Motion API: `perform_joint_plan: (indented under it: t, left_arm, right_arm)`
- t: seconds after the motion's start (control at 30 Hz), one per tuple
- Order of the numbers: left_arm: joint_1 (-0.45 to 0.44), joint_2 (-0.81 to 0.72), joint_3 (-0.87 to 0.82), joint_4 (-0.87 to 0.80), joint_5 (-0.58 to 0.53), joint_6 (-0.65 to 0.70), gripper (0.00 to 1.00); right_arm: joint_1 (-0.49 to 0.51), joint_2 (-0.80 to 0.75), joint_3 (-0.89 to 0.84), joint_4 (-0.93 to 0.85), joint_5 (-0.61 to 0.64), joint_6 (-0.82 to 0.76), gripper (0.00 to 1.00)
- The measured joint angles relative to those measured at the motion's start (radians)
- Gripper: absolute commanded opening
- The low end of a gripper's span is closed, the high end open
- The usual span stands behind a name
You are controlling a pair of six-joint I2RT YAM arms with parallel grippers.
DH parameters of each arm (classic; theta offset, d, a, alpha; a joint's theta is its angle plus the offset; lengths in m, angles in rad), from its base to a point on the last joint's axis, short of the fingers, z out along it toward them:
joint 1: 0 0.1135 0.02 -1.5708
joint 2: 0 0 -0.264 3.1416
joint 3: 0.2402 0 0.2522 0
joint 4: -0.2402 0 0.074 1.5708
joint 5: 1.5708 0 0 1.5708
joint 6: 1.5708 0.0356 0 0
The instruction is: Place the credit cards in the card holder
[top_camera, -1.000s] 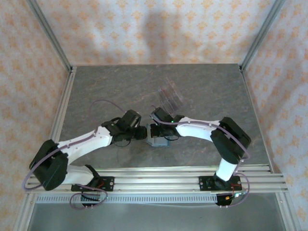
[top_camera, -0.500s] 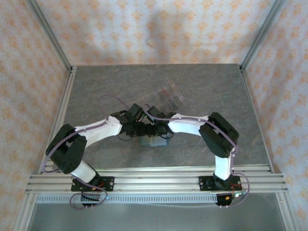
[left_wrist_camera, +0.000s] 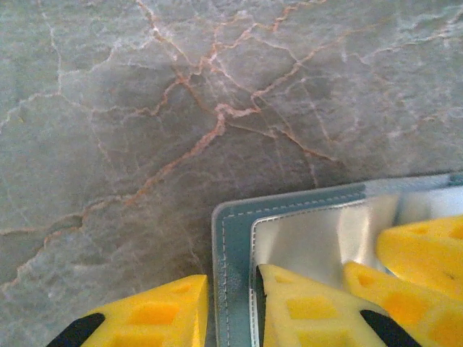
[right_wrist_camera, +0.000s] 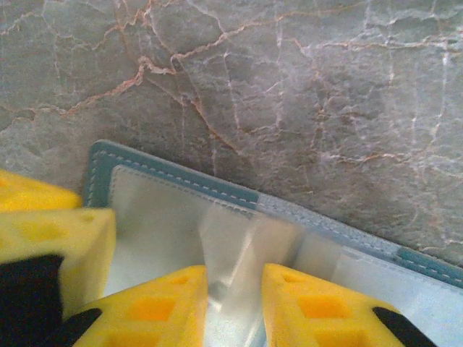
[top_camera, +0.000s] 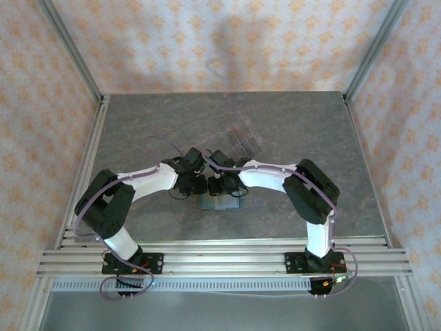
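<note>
**Layout.** The grey marbled desk carried everything. The left arm and right arm reached inward and met over its centre.

**Card holder.** The teal card holder lay flat on the desk, directly beneath both tools. It looked light and soft-bodied, so it was judged likely to slide or fold unless pinned. Its clear sleeve looked slick and limp, and a pocket mouth would need spreading before a card could enter.

**Cards.** The credit cards stood behind the tools, well apart from the holder. They appeared to sit in a clear rack, with dark red visible, but finer detail was too small to read. They were judged thin, stiff, light and slippery. The best hold would be a pinch across the flat faces at an exposed upper edge, leaving the leading edge free for insertion.

**Left tool.** The left tool stood narrow, straddling the holder's stitched border. One finger sat outside on the desk and the other sat on the sleeve. Whether it actually clamped the border could not be told.

**Right tool.** The right tool stood narrowly parted over the clear sleeve, near the holder's middle. Nothing was seen clamped in it. Neither tool carried a card.
</note>
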Motion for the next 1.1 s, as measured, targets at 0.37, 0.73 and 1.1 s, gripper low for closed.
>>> perform_joint_plan:
  t: [0.37,0.73,1.1]
  left_arm:
    - [0.007,-0.012,-0.074,0.108,0.003,-0.003,0.23]
    - [0.000,-0.043,-0.158,0.222,-0.014,-0.049,0.22]
    - [-0.019,-0.048,-0.172,0.245,-0.048,-0.076,0.22]
  right_arm:
    - [-0.009,0.003,0.033,-0.066,-0.063,-0.013,0.28]
    - [-0.135,-0.134,0.223,-0.179,0.095,-0.079,0.34]
    - [-0.325,-0.078,0.460,-0.361,0.406,-0.202,0.36]
